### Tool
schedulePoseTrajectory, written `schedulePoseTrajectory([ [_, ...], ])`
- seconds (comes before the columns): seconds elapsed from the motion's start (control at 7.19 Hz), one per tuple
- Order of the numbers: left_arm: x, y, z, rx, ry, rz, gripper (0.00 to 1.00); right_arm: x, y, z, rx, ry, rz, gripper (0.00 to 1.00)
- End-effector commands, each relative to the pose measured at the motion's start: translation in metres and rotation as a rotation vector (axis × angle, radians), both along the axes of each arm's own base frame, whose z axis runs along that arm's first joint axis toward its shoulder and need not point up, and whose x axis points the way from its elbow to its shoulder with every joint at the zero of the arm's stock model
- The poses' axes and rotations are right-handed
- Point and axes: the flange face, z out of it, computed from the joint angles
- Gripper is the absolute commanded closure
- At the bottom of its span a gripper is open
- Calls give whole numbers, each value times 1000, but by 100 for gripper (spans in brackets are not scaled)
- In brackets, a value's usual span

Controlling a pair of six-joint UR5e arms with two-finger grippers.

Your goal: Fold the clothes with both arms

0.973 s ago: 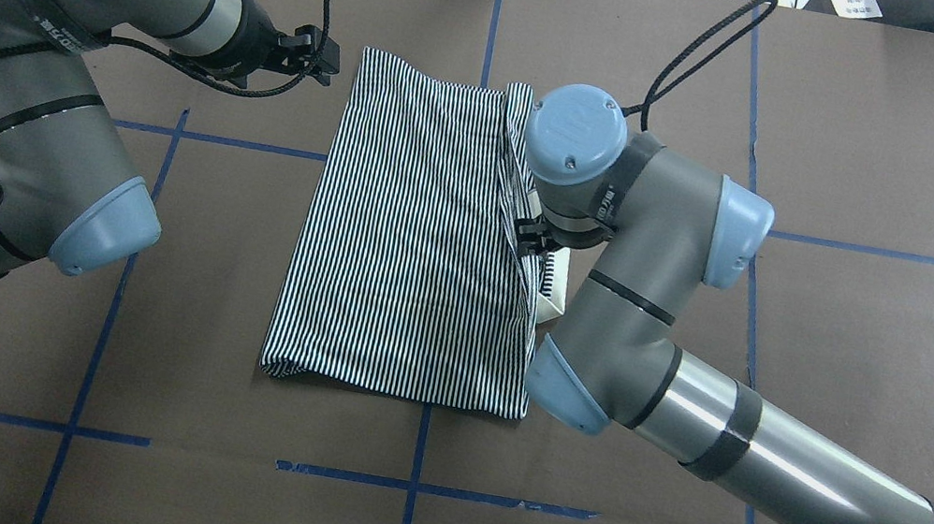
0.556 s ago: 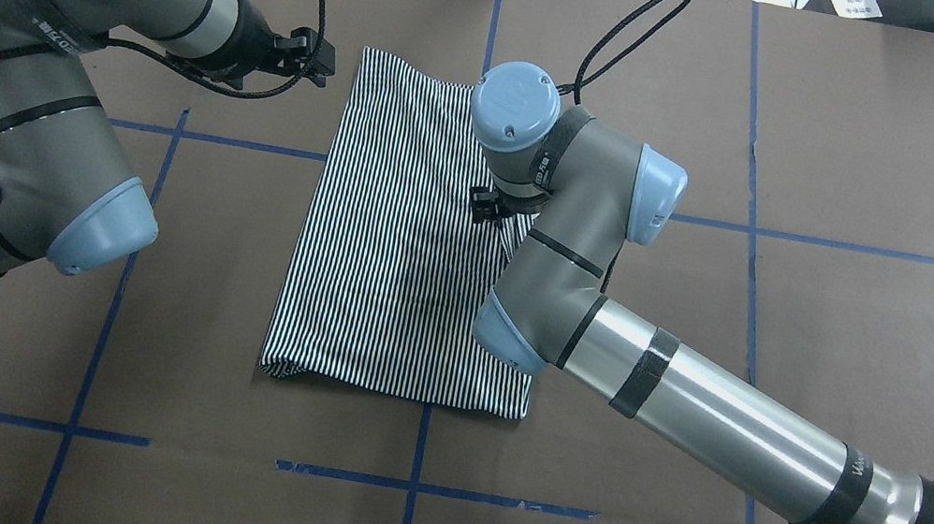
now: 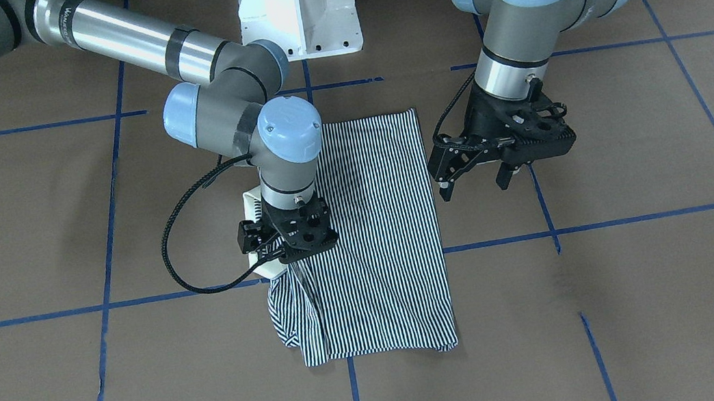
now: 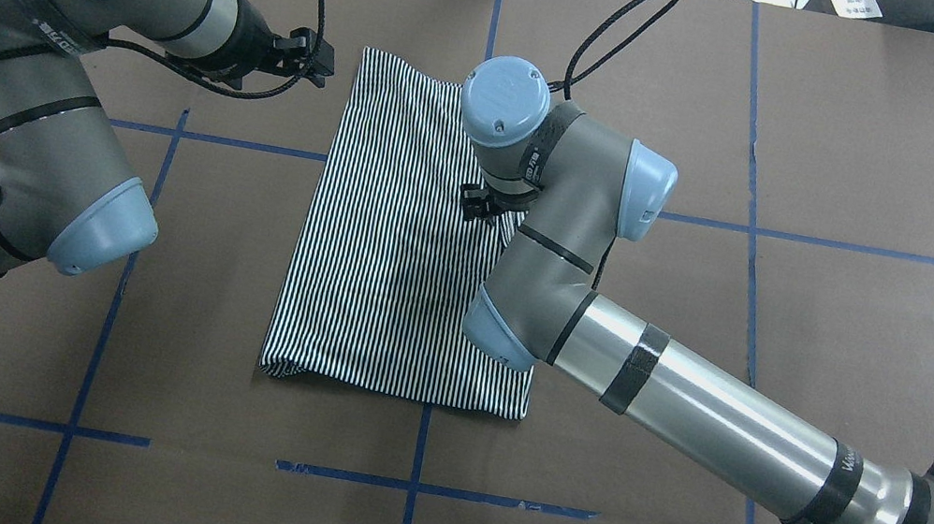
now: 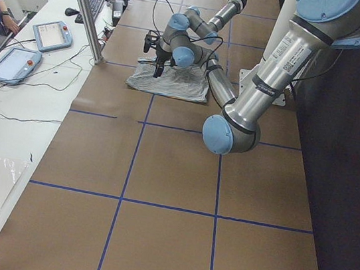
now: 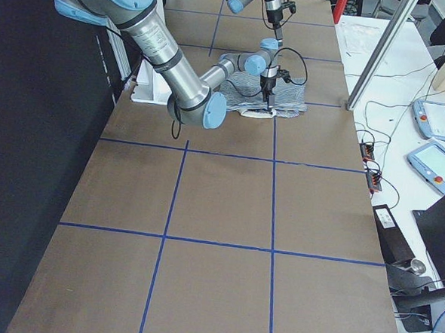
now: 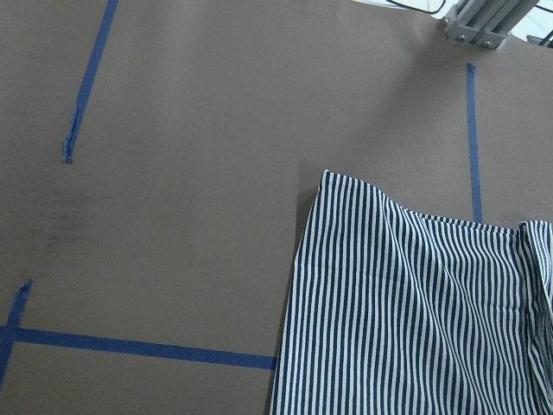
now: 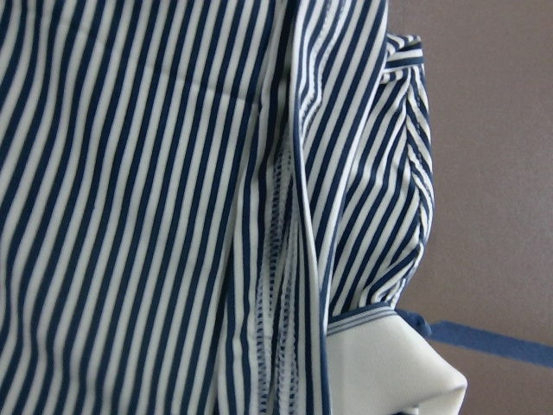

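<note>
right gripper (image 3: 290, 249) is travelling inward: a second ago it was at the right edge of the shirt (image 4: 387, 287); now it is hanging over the right-centre of the panel. the jaws are open over a ridge of striped cloth, which in the front view is lying below the tips. the cream collar (image 3: 252, 207) is peeking out on that side, not yet covered. the rest of the shirt is lying flat mid-table as a rough rectangle, unchanged. left gripper (image 3: 473, 184) is hovering with fingers spread and empty, near the shirt's far left corner, not touching it and not shifting between frames.

judgement: the right-side lengthwise fold is not in the grip, so no release is due yet. risk: the collar bunching under the flap.
</note>
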Motion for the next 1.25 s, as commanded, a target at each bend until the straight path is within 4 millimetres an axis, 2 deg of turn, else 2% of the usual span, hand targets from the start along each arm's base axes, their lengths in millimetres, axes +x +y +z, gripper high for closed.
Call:
schedulePoseTrajectory([
  [0.0,0,0,0,-1,1,-1,0,-1,1,5,-7,11,-6,0],
  [0.42,0,0,-2,1,4,1,0,0,2,18,-27,39,-10,0],
  [0.83,0,0,-3,3,4,-1,0,10,-8,18,-31,34,2,0],
  [1.11,1,0,-2,2,3,1,0,13,-7,18,-48,48,-3,0],
])
